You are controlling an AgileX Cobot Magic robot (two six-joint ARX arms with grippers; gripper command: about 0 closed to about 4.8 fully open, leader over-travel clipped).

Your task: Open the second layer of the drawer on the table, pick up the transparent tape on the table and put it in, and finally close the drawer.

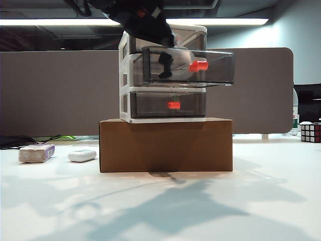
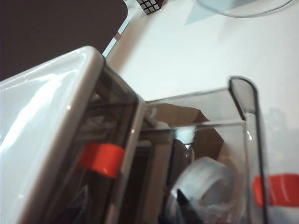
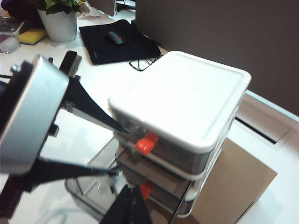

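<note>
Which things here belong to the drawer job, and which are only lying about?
Job:
- drawer
- second layer, pulled out
- transparent tape, inside it
- left claw, above the second layer
- right claw, beside the drawer

Lying about:
- cardboard box
- two white blocks
- puzzle cube

From my remote station I see a grey partition panel (image 1: 60, 90) with a rounded corner standing along the tabletop's far edge. Above it, a long fluorescent light strip (image 1: 55, 22) glows under a dark ceiling, and a pale blue-grey wall (image 1: 306, 35) shows at the far right. In the right wrist view, beyond the partition, I make out a potted plant (image 3: 58, 18) in a white pot and a black mouse pad (image 3: 119, 42) with a mouse on it.
</note>
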